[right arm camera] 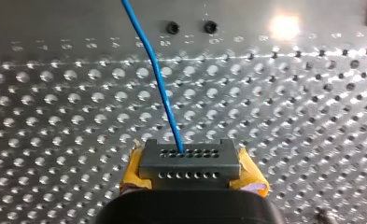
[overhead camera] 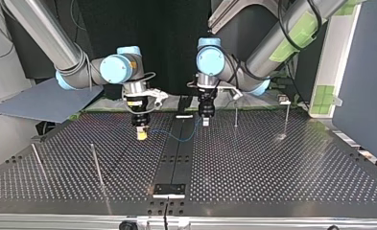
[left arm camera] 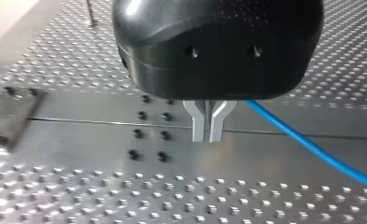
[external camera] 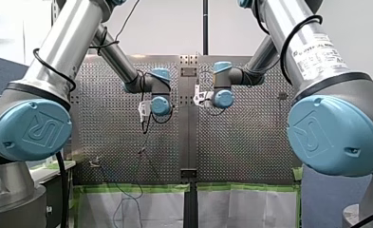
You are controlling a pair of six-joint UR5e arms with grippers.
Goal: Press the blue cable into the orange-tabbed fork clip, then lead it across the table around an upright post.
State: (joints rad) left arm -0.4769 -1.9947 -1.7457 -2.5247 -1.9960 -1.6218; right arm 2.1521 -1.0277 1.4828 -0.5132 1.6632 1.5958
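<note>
"Blue cable [right arm camera: 160, 88] — its end is clamped in my right claw [right arm camera: 189, 158]; my left claw [left arm camera: 207, 135], pinched together, hangs beside it over the counter [overhead camera: 272, 163]."
"Draw it taut and low — then press down squarely."

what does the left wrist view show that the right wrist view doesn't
Only left wrist: my left gripper, metal fingers together, the cable beside them, and a post farther off. Only right wrist: my right gripper, yellow pads, shut on the cable. Both: the blue cable and the perforated table.
</note>
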